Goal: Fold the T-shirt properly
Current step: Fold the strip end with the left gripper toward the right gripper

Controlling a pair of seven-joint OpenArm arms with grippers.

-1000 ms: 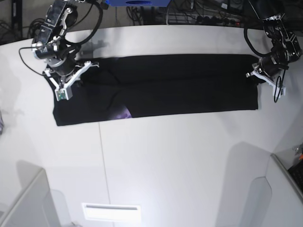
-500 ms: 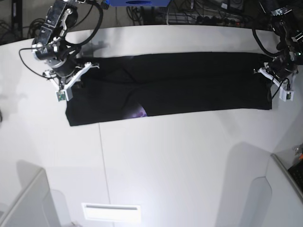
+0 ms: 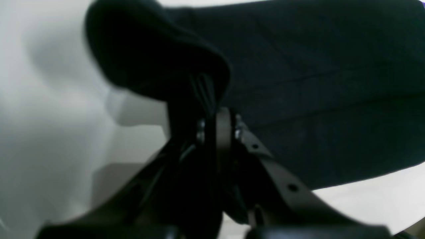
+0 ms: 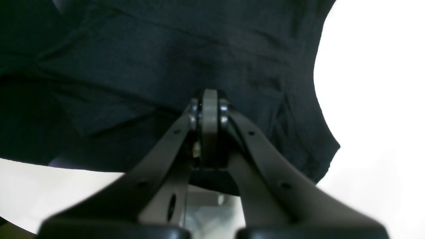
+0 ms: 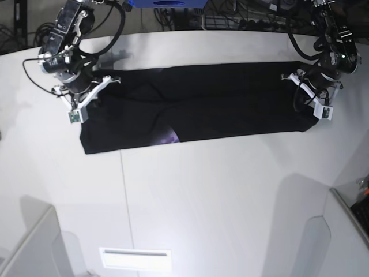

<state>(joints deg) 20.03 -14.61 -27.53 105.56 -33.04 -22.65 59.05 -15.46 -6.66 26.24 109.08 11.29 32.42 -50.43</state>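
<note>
The black T-shirt [image 5: 230,104] lies as a long folded strip across the far half of the white table, with a small purple patch [image 5: 169,137] showing at its near edge. My left gripper [image 5: 311,95] is at the strip's right end, shut on a bunched fold of the T-shirt [image 3: 315,83]; the cloth humps over its fingertips [image 3: 215,122]. My right gripper [image 5: 89,95] is at the strip's left end, shut on the T-shirt [image 4: 166,49] with its fingers [image 4: 209,106] pressed together in the cloth.
The white table [image 5: 202,196] has a seam [image 5: 125,196] running toward the front. Cables and a blue object [image 5: 167,3] lie beyond the far edge. Grey panels stand at the front left [image 5: 29,248] and front right [image 5: 323,231].
My left gripper has moved inward, toward the table's middle, taking the shirt's right end with it. Earlier the whole strip slid to the right. My right gripper has held still lately.
</note>
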